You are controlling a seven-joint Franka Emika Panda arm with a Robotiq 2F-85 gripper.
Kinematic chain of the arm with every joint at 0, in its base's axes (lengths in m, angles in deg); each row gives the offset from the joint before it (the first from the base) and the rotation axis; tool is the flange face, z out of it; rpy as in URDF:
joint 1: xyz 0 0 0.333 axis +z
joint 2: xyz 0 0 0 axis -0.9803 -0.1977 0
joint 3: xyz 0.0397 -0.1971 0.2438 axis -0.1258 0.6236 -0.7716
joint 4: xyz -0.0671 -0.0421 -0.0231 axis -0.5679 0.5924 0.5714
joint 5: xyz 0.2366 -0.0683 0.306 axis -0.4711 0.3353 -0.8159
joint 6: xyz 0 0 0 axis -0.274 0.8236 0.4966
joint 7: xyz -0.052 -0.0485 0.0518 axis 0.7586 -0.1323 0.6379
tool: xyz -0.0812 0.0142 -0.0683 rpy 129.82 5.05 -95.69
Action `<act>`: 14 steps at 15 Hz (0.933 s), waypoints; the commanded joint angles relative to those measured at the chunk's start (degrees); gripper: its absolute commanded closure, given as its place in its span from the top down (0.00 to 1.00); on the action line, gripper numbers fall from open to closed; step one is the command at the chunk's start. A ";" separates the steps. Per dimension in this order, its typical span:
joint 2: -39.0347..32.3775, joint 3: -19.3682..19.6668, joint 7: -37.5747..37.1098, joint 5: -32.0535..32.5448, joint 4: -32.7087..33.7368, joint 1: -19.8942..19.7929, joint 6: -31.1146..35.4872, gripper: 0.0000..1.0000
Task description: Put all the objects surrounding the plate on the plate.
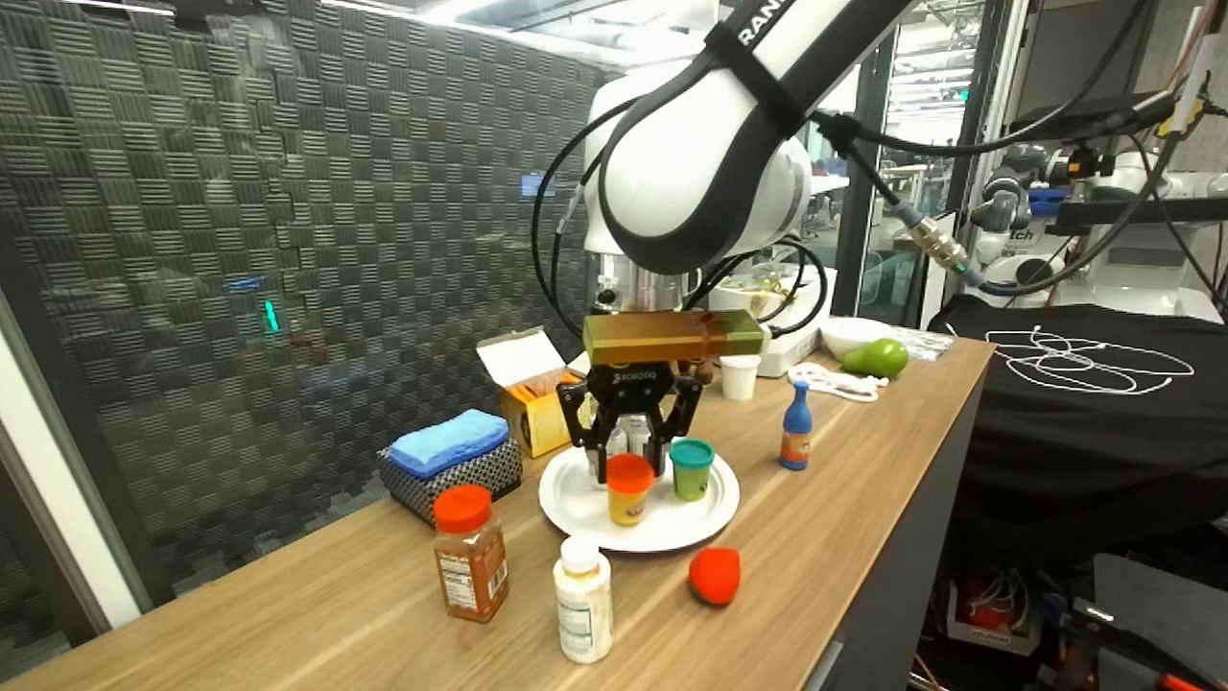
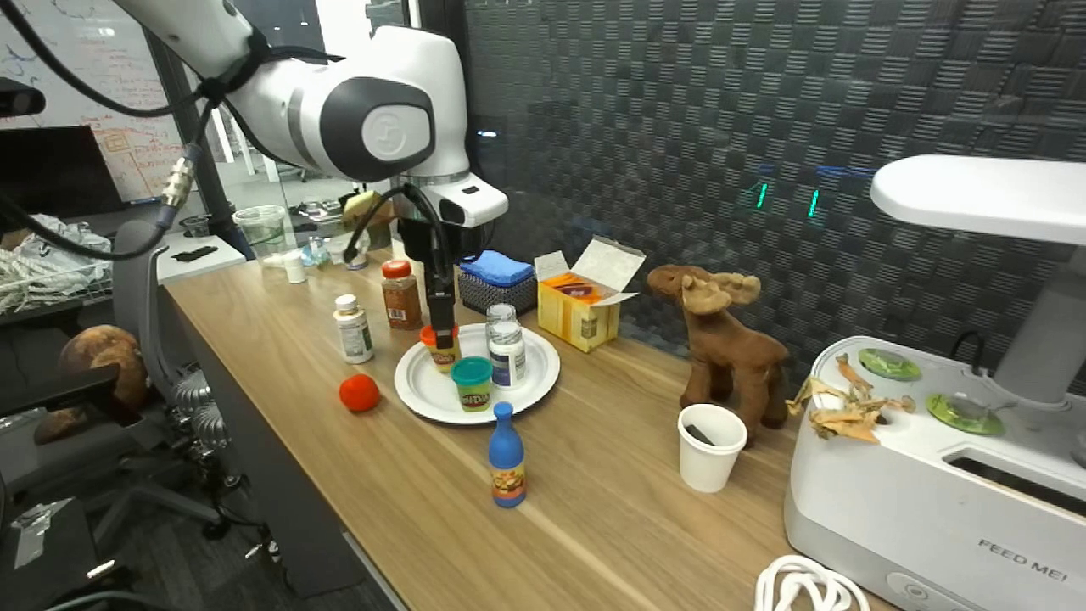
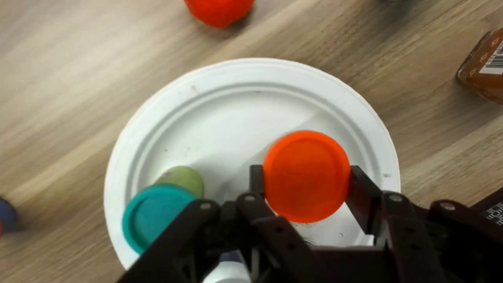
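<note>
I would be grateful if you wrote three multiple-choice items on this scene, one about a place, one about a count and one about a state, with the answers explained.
1. Where does the brown jar stand in relation to the plate?
A. On it
B. Beside it
C. Underneath it

2. How many Play-Doh tubs are in view?
A. Two
B. Four
C. Five

3. How does the gripper stand?
A. Wide open, nothing between its jaws
B. Fully shut, jaw against jaw
C. Closed on the orange-lidded tub

Answers:
1: B, since the wrist view shows bare table between the jar and the rim.
2: A, as every view shows just the orange-lidded tub and the teal-lidded tub.
3: C, because in the wrist view the jaws meet both sides of the orange lid.
</note>
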 commanded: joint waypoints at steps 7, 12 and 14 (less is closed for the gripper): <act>-10.11 2.37 3.04 -0.36 14.32 2.28 1.49 0.29; -10.91 3.22 3.00 -0.19 16.18 2.52 1.31 0.29; -11.25 3.41 3.10 -0.04 16.44 2.60 0.63 0.29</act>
